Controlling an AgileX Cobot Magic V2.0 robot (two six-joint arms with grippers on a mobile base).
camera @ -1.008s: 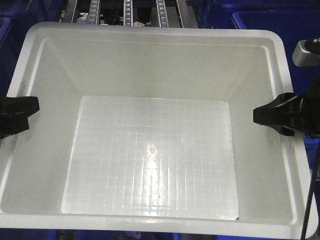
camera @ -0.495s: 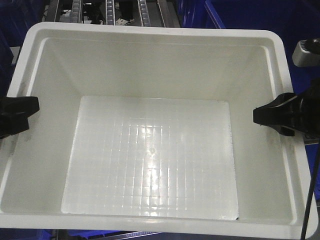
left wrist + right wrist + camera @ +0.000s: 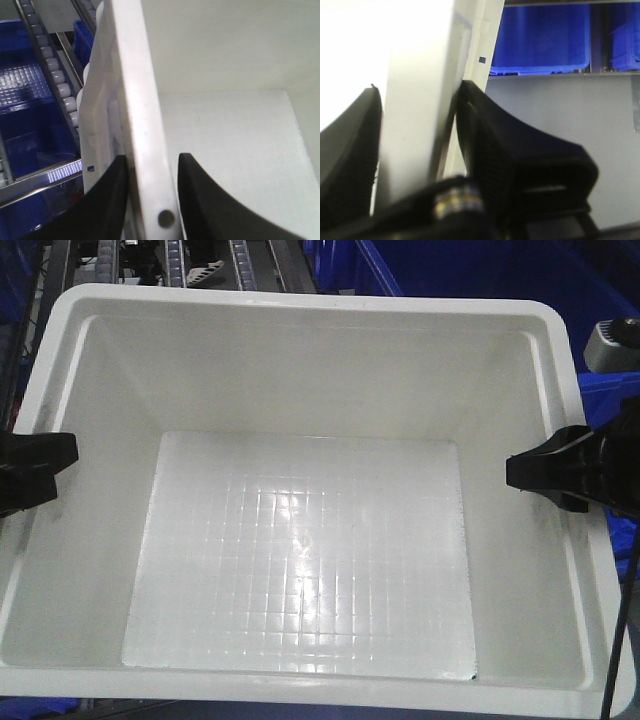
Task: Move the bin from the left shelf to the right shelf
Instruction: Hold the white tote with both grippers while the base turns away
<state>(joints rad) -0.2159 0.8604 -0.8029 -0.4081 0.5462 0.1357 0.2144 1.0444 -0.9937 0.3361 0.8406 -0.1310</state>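
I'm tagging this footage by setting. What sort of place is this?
Probably a warehouse or logistics storeroom: roller-track shelving beside the white bin, and dark blue totes sitting on shelves.

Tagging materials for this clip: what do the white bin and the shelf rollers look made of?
The bin looks like moulded plastic, smooth and slightly glossy: glare on its grid floor. The rollers seem pale plastic, set in shiny metal rails.

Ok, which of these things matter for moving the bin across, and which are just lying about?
For the job: large white rectangular plastic bin; left hand, clamped on its left rim; right hand, clamped on its right rim.
Just around: dark blue plastic totes; metal roller rails behind the bin.
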